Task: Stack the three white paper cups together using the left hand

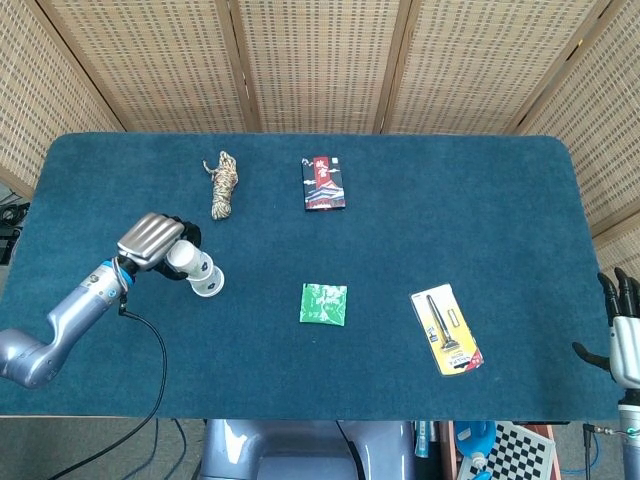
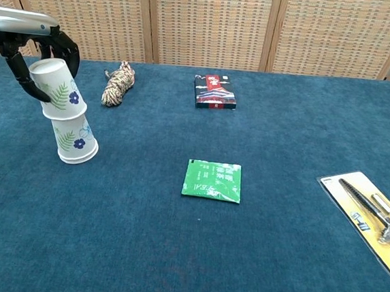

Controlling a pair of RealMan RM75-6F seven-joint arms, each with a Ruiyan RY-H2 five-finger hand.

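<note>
My left hand (image 1: 152, 240) (image 2: 54, 38) grips an upside-down white paper cup (image 1: 183, 258) (image 2: 55, 87) printed with a green leaf and a blue flower. That cup sits tilted over the top of a second upside-down cup (image 1: 207, 284) (image 2: 76, 142), which stands on the blue table at the left. The two overlap partly. No separate third cup shows in either view. My right hand (image 1: 625, 320) hangs off the table's right edge with its fingers apart and nothing in it; the chest view does not show it.
A coil of rope (image 1: 222, 184) (image 2: 118, 83) lies just behind the cups. A dark card packet (image 1: 323, 183) (image 2: 215, 92) lies at the back middle, a green sachet (image 1: 323, 303) (image 2: 212, 180) in the centre, and a yellow razor pack (image 1: 447, 329) (image 2: 369, 219) at the right.
</note>
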